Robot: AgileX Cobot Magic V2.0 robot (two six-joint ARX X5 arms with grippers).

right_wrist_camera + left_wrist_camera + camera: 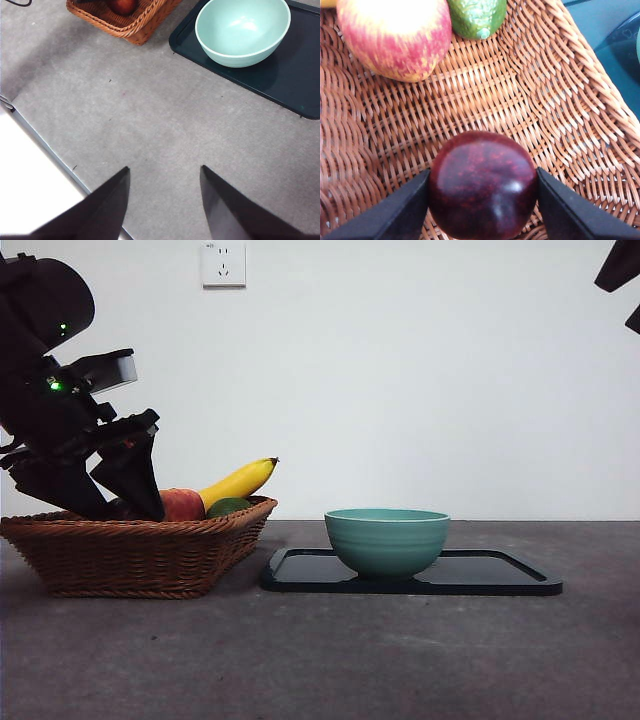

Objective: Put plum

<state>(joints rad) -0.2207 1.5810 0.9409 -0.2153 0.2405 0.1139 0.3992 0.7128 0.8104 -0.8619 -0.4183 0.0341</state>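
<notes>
We see the plum [482, 185] on the floor of the basket [560, 100] near the table's left edge, with the left gripper [482, 200] clamped on its two sides. In the front view our arm hides the plum almost wholly; an apple [395, 37] and a green fruit [476, 17], both cut off, lie nearby. Our right gripper [165, 200] hangs spread and empty over bare table [150, 125].

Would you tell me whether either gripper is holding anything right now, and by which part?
The left gripper clamps the plum across its widest sides, inside the basket. The right gripper holds nothing.
</notes>
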